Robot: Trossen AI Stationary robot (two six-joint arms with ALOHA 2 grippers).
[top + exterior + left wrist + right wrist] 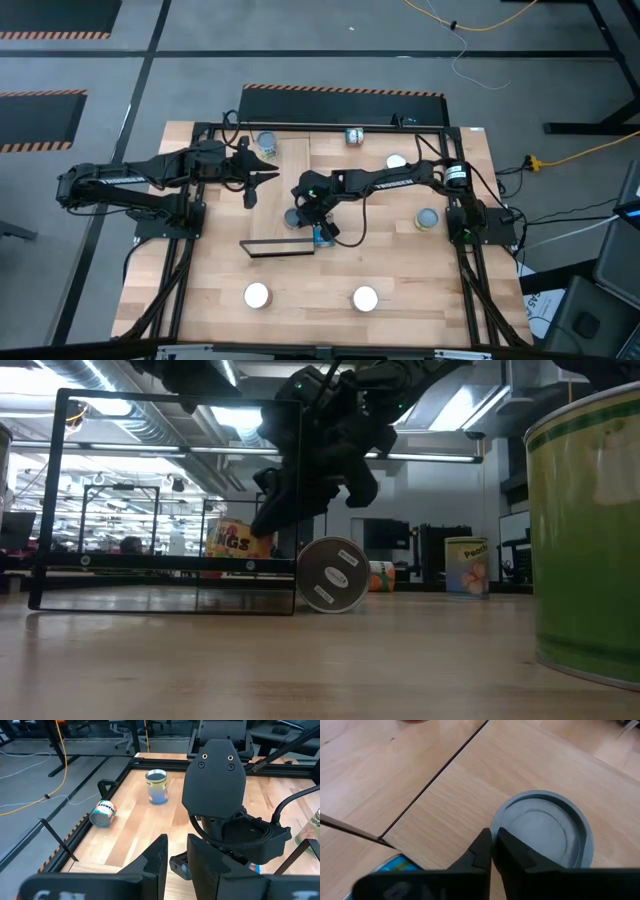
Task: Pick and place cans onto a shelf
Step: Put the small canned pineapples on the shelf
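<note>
Cans lie scattered over the table (400,270). Right gripper (492,851) hangs over the shelf (283,190) near its dark-edged end, fingers drawn nearly together with only a thin slit between them. At the fingertips a grey-topped can (542,832) stands upright on the shelf, its rim running between the fingertips; whether the tips touch its rim cannot be told. A blue-and-yellow can (395,865) lies just off the shelf edge by the same gripper; in the low view it rests on its side with its round end (333,574) facing the camera.

Left gripper (175,862) hovers over the shelf's far half, jaws a narrow gap apart and empty, pointing toward the right arm.

Elsewhere, two white-topped cans (257,295) (365,298) stand near the table's front edge, well apart from both grippers. A green can (427,218) stands near the right arm's base, another white-topped one (397,161) farther back. At the far edge one can (267,142) stands upright beside the shelf's end and another (353,135) lies tipped over.
</note>
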